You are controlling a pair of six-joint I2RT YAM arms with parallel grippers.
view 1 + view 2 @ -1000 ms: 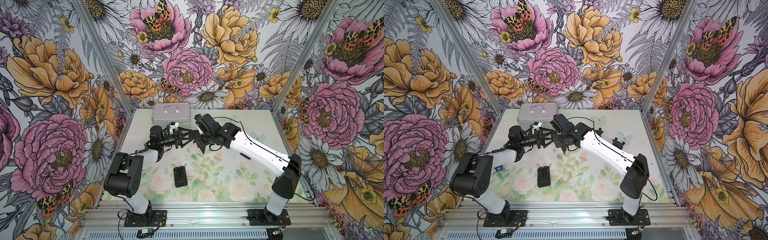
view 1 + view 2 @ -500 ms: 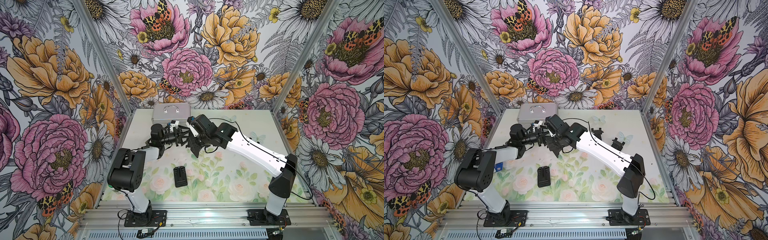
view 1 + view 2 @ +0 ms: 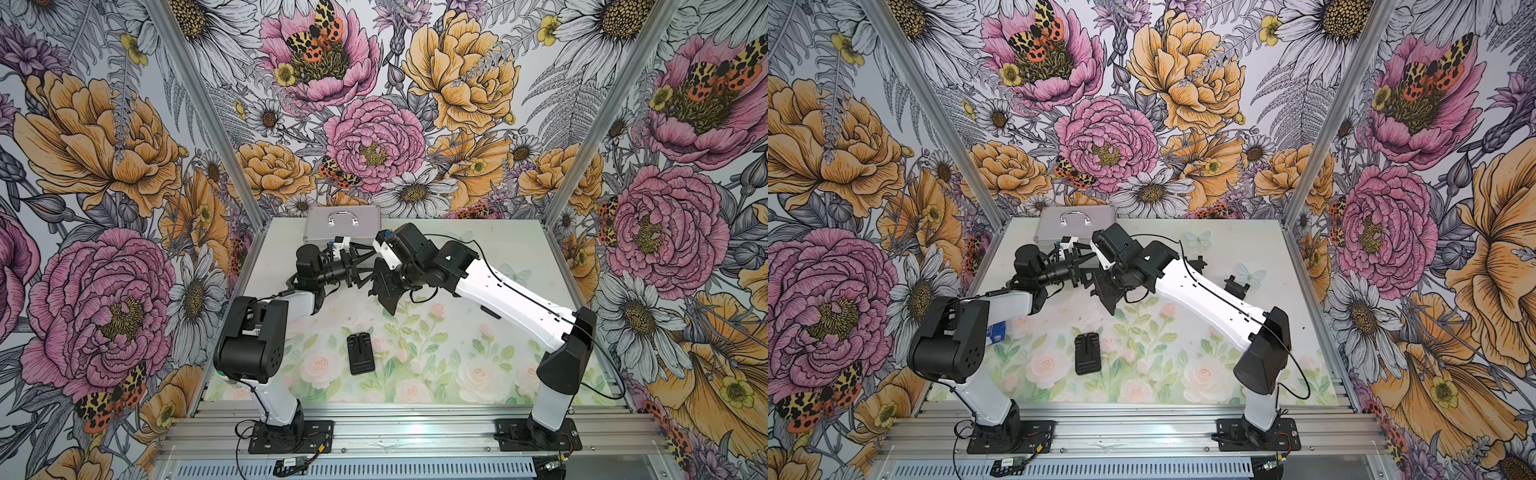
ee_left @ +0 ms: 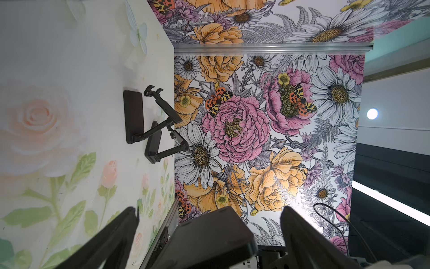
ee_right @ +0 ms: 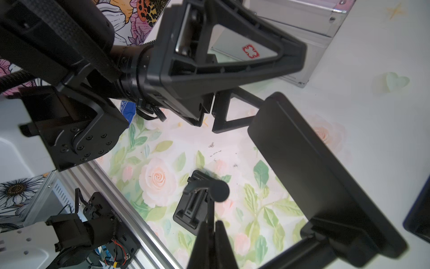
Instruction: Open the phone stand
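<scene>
Right wrist view, one sign legible to me: a red cross emblem [image 5: 250, 51] on the silver case [image 5: 290, 14]. Small print on the case's edge and the white number string [image 5: 113, 215] on a black mount are too blurred to read.

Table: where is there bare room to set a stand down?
Bare: the mat between the folded stand and the right arm's base, and the strip between that stand and the left arm. Crowded: the far left by the silver case, and behind the right arm, where two opened stands sit.
</scene>
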